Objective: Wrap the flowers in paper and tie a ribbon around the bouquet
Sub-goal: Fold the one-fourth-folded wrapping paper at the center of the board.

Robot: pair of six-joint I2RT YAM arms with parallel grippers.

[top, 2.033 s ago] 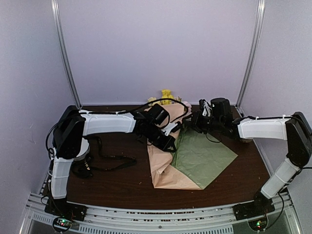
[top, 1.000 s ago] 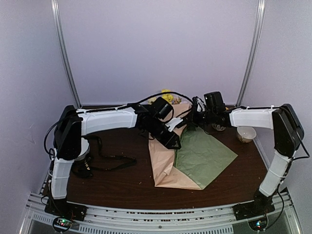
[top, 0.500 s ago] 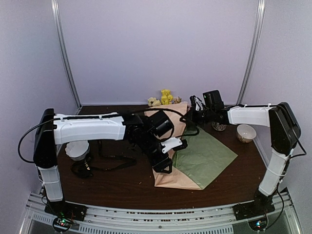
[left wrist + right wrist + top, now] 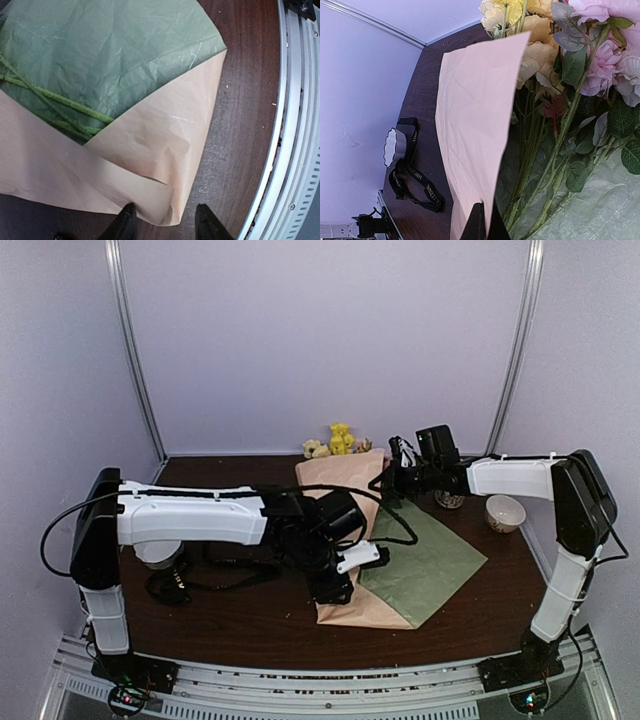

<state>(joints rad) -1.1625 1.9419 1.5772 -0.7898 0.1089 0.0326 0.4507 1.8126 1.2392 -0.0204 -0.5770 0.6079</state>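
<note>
Paper (image 4: 150, 130) crinkled, tan folded over green.

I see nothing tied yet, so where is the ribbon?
In the top view, the ribbon lies loose on the table's left side, beside a small white dish under the left arm, apart from the paper.

The left arm (image 4: 190, 518) reaches out flat toward its right, wrist bent down. The left gripper (image 4: 165, 226) points downward with its jaws parted. The right arm (image 4: 515, 478) stretches leftward, and the right gripper (image 4: 483, 223) is pinched tight on a paper (image 4: 470, 125) edge.
</note>
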